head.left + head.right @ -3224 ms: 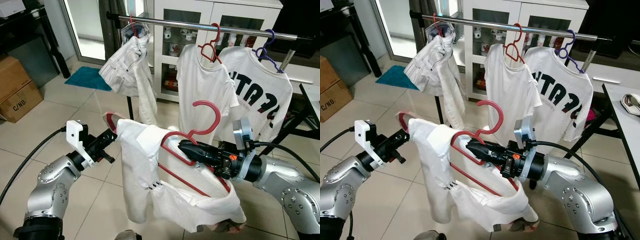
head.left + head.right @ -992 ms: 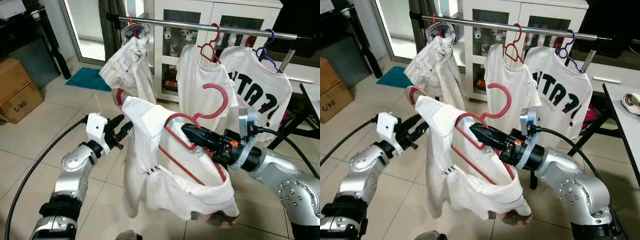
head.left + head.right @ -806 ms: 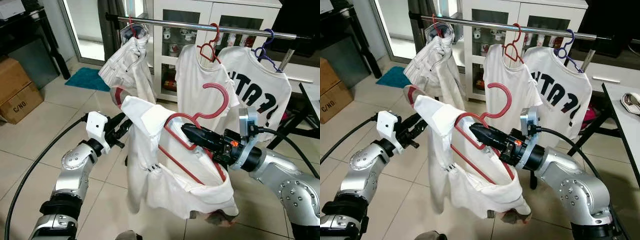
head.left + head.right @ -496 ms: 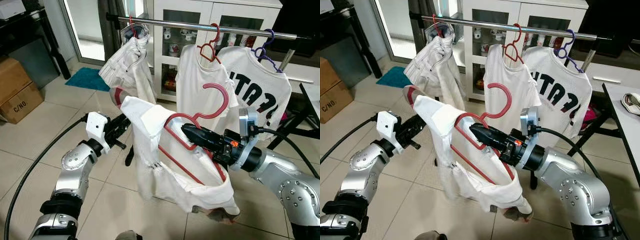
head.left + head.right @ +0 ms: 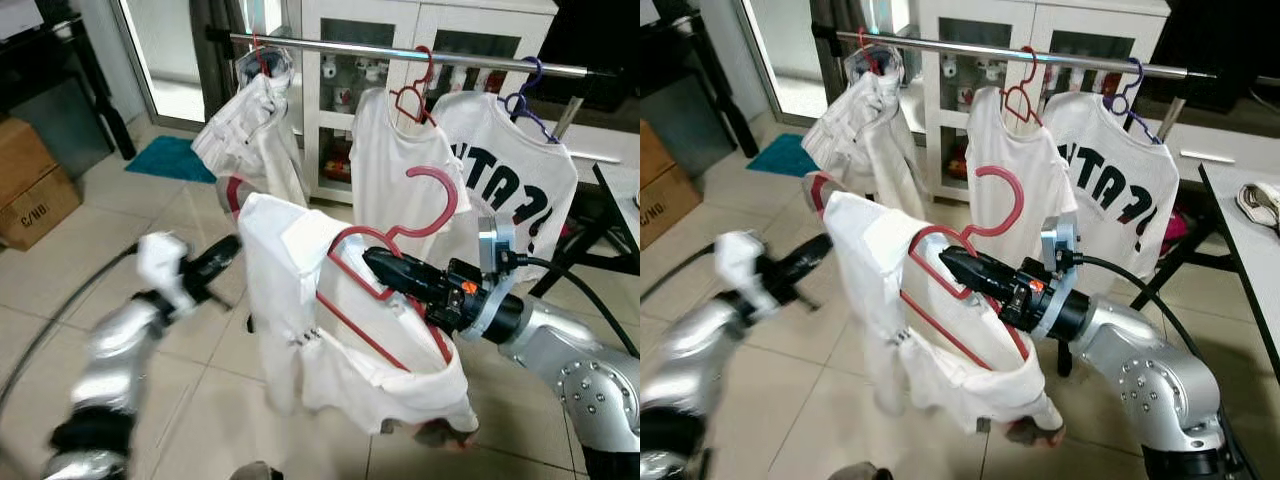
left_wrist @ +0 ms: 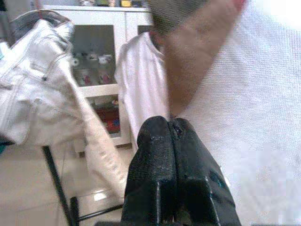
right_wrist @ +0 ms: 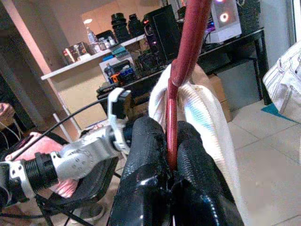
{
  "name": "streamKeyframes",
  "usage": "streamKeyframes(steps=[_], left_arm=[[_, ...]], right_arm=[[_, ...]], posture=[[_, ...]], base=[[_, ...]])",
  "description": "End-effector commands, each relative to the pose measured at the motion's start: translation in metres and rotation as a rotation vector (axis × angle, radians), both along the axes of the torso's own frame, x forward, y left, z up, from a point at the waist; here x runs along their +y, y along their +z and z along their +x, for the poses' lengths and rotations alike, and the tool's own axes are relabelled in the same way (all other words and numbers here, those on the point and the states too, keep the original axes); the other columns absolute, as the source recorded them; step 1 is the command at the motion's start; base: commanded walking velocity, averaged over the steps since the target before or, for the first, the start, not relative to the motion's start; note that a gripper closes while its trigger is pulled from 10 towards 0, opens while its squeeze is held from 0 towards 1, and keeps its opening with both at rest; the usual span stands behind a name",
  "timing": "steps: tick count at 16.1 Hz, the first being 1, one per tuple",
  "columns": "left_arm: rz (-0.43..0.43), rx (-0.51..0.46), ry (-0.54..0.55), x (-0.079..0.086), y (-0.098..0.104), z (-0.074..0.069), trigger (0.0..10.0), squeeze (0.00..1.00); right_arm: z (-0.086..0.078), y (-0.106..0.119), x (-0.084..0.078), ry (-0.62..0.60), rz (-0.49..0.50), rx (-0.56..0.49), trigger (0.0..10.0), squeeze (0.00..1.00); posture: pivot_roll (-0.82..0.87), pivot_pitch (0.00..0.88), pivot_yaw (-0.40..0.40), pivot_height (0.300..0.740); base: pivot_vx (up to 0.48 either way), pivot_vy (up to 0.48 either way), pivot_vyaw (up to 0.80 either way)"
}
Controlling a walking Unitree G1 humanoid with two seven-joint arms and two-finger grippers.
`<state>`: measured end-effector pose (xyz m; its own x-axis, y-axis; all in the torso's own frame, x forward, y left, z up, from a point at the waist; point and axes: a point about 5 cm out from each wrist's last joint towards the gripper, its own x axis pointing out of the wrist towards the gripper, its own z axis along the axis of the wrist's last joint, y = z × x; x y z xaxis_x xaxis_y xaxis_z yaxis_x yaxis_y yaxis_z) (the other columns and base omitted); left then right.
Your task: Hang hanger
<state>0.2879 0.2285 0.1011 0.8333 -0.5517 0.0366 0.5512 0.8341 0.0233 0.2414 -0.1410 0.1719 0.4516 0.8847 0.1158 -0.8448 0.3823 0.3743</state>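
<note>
Beige floor tiles [image 5: 60,250] run back to a white glass-door cabinet [image 5: 420,40] with small figurines on its shelves; across its front spans a metal rail [image 5: 400,53]; a pale garment [image 5: 250,140] hangs from the rail at the robot's left, a white T-shirt [image 5: 400,170] on a red hook in the middle, a lettered white T-shirt [image 5: 510,190] on a purple hook to the right. A cardboard box [image 5: 35,195] sits on the floor at far left, a teal mat [image 5: 170,158] beyond it. Below and in front of the rail, the red hanger [image 5: 425,215] carries a white shirt [image 5: 300,320], hook pointing up, not on the rail; the right claw [image 7: 172,141] pinches the hanger's red bar between its pressed fingers; the left claw [image 6: 171,136], motion-blurred in the head views, sits beside the shirt's left shoulder with its fingers pressed together on nothing visible.
</note>
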Motion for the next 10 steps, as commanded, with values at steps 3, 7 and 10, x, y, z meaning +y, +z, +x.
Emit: streamKeyframes(steps=[3, 7, 10], left_arm=[[0.037, -0.001, -0.074, 0.028, 0.020, -0.009, 0.0, 0.00], [0.075, 0.069, -0.324, 0.045, 0.044, -0.023, 10.0, 1.00], [0.105, 0.126, -0.420, 0.047, 0.047, -0.027, 10.0, 1.00]], right_arm=[[-0.001, 0.007, -0.001, 0.017, 0.016, -0.029, 10.0, 0.00], [0.003, 0.004, -0.002, 0.039, -0.006, -0.023, 10.0, 0.00], [0.004, 0.010, 0.001, 0.072, -0.009, -0.049, 10.0, 0.00]], posture=[[-0.03, 0.000, 0.031, 0.740], [-0.01, 0.000, 0.002, 0.740], [-0.01, 0.000, 0.001, 0.740]], base=[[0.000, 0.000, 0.00], [0.000, 0.000, 0.00], [0.000, 0.000, 0.00]])
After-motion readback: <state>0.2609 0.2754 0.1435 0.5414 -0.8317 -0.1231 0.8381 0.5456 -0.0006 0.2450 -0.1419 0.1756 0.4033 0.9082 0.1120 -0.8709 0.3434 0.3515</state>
